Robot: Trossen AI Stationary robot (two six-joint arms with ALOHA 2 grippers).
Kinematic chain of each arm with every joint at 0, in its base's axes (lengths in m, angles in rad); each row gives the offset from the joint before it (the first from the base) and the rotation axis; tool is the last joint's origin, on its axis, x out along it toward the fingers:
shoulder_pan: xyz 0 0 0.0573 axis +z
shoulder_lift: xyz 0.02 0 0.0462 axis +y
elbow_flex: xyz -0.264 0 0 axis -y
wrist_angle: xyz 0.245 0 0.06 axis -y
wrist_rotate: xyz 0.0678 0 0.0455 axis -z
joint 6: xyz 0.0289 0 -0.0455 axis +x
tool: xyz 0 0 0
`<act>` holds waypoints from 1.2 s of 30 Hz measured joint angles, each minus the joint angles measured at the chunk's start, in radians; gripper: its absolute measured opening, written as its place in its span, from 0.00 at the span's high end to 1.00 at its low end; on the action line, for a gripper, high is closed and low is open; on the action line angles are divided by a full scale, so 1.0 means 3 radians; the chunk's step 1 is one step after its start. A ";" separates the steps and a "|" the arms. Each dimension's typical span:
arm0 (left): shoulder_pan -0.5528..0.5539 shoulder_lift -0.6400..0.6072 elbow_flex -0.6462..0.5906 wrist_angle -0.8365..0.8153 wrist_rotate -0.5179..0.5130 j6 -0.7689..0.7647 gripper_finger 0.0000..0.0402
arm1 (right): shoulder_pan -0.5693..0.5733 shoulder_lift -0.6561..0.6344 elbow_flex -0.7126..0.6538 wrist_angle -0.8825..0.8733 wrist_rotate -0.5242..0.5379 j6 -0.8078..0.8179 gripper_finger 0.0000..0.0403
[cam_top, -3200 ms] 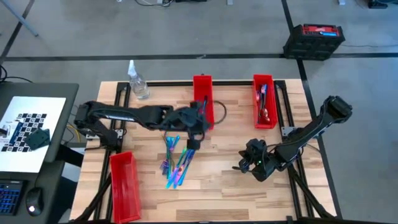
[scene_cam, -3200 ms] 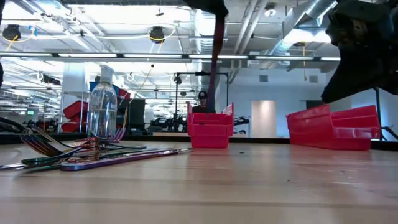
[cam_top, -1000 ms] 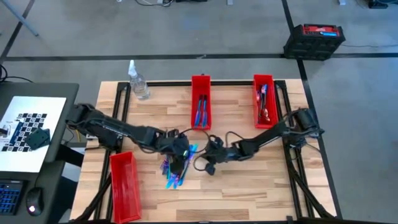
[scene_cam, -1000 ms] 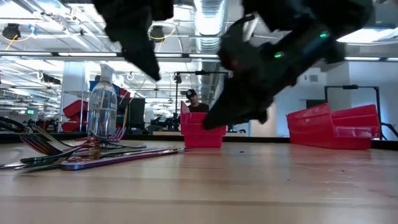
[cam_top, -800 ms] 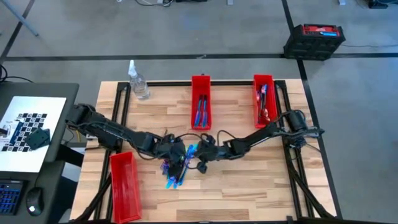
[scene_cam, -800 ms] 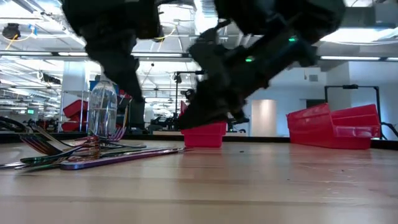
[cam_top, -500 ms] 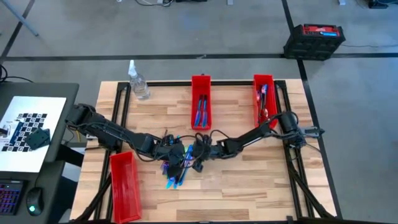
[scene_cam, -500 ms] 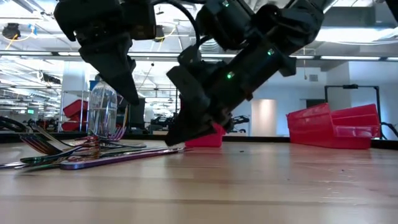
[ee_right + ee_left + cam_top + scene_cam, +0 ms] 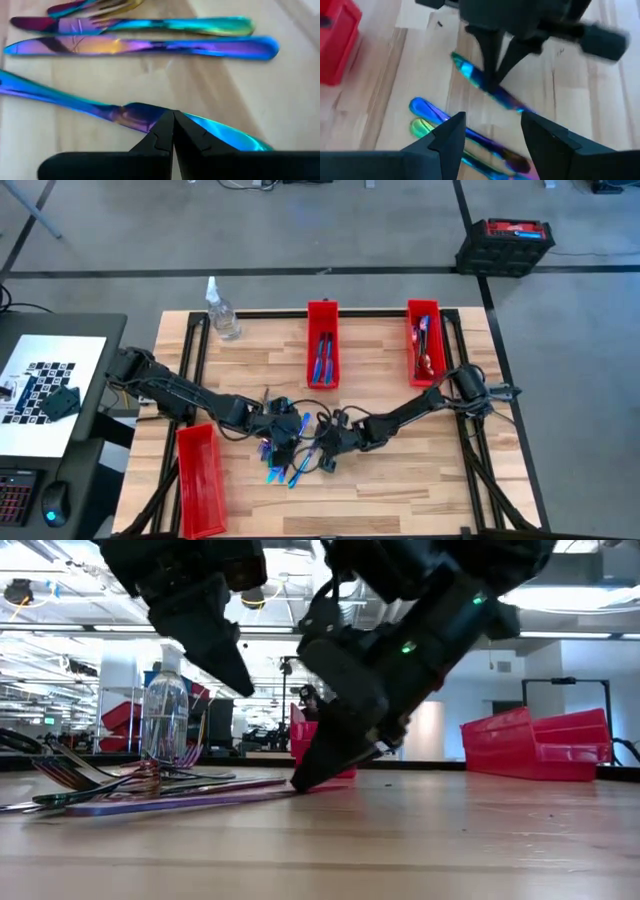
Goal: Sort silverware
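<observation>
- In your high view, both arms meet low at centre frame over the loose silverware (image 9: 283, 460) on the table (image 9: 400, 480); the piece under the right gripper (image 9: 318, 457) runs diagonally from lower left to upper right.
- That view cannot show you the jaws. Your right wrist view can: the 2 fingertips (image 9: 165, 131) are pressed together on a slim blue-teal piece (image 9: 125, 112), its long axis crossing the frame from the left edge down to the lower right, broad rounded end at lower right.
- Beyond it in the same view, two knives lie side by side, both running left to right, apart from the pinched piece.
- Your left wrist view shows the left gripper (image 9: 492, 130) with its fingers spread apart, nothing between them, above 2 more pieces (image 9: 465, 137) in the lower left.
- Your low view shows the right fingertips down at the tabletop and the left gripper (image 9: 215, 635) raised above the pile.
- In the high view, sorted pieces lie lengthwise in the centre red bin (image 9: 310, 345) and the right red bin (image 9: 410, 340) at top; a 3rd red bin (image 9: 200, 480) sits lower left, a bottle (image 9: 222, 315) upper left.
</observation>
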 joint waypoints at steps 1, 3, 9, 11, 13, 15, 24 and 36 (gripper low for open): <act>0.0001 0.0060 0.0002 0.0055 0.0000 0.0080 0.55 | 0.0028 -0.0015 -0.0030 -0.0004 0.0000 0.0068 1.00; 0.0001 0.0202 -0.0002 0.0017 0.0023 0.0271 0.55 | 0.0074 -0.0058 -0.0080 -0.0001 0.0006 0.0186 1.00; -0.0035 0.0653 -0.0004 0.0255 0.0281 0.0586 0.55 | 0.0124 -0.0319 -0.0349 -0.0056 0.0179 0.0489 1.00; -0.0047 0.0756 -0.0004 0.0479 0.0400 0.0639 0.55 | 0.0115 -0.0425 -0.0452 -0.0069 0.0209 0.0517 1.00; -0.0061 0.0850 -0.0002 0.0755 0.0467 0.0679 0.55 | 0.0085 -0.0493 -0.0521 -0.0092 0.0216 0.0524 1.00; -0.0066 0.0922 -0.0002 0.0916 0.0478 0.0742 0.55 | 0.0057 -0.0515 -0.0544 -0.0102 0.0219 0.0517 1.00; -0.0037 0.1180 0.0005 0.1252 0.0565 0.0928 0.55 | -0.0142 -0.0516 -0.0545 -0.0092 0.0296 0.0411 1.00; 0.0034 0.1270 -0.0005 0.1842 0.0382 0.0941 0.55 | -0.0281 -0.0513 -0.0551 0.0098 0.0293 0.0219 1.00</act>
